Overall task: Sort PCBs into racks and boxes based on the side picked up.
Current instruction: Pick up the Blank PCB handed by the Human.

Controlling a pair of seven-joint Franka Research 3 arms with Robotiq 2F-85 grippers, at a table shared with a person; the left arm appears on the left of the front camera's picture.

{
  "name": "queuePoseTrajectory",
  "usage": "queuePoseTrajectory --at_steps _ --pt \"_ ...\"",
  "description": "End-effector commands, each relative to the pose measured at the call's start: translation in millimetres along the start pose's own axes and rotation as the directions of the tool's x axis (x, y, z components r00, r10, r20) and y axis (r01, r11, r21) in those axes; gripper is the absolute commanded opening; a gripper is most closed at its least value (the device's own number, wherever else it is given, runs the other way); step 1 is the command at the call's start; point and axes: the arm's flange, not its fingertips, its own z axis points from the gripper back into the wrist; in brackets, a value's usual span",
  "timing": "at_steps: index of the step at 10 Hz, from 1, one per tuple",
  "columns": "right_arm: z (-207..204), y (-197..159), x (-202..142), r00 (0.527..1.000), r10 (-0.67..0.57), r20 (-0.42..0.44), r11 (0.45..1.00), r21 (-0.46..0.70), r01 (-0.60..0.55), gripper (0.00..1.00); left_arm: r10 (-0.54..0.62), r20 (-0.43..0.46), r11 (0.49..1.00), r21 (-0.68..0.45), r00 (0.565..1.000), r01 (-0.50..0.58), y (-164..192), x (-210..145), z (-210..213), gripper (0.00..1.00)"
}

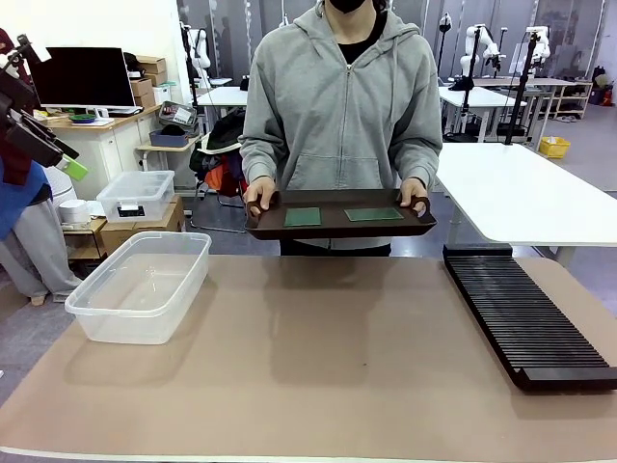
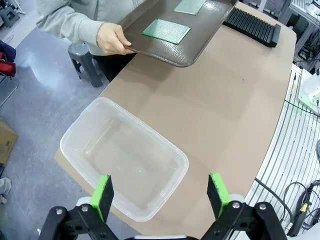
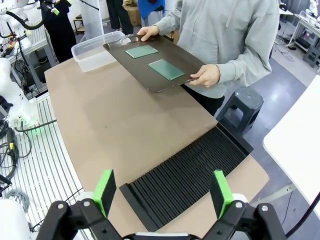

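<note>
pcbs: squarer pcb (image 1: 302, 217) and longer pcb (image 1: 374, 214) lie flat, side by side but apart, on the dark brown tray (image 1: 337, 231).
tray: person grips it at both ends, above the far edge of the table (image 1: 318, 357); looks not set down to me.
box (image 1: 125, 328): clear tub, table's left side, nothing in it.
rack (image 1: 525, 313): black, slotted, table's right side, no board in any slot i see.
left hand (image 2: 160, 182): fingers spread wide, holding nothing, over the box's near end.
right hand (image 3: 162, 180): spread wide, holding nothing, off to the right of the rack.
progress: i'd call it zero sorted; both boards left to pick and place.
</note>
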Motion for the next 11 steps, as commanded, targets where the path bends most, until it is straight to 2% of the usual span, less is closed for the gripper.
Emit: queuePoseTrajectory --at_steps 1,7,9,11 --pt "0 0 -1 1.0 0.002 0.001 1.0 0.001 -0.002 1.0 -0.003 -0.005 1.0 -0.009 1.0 0.003 2 1 -1 1.0" --pt "0 0 -1 1.0 0.002 0.001 1.0 0.001 -0.002 1.0 -0.001 -0.001 1.0 -0.002 1.0 0.001 0 1 -1 1.0" --pt "0 0 -1 1.0 0.002 0.001 1.0 0.001 -0.002 1.0 0.011 0.076 1.0 -0.015 0.997 -0.01 9 -5 23 1.0" --pt "0 0 -1 1.0 0.002 0.001 1.0 0.001 -0.002 1.0 0.019 0.096 1.0 0.017 0.995 -0.021 15 -9 33 1.0"
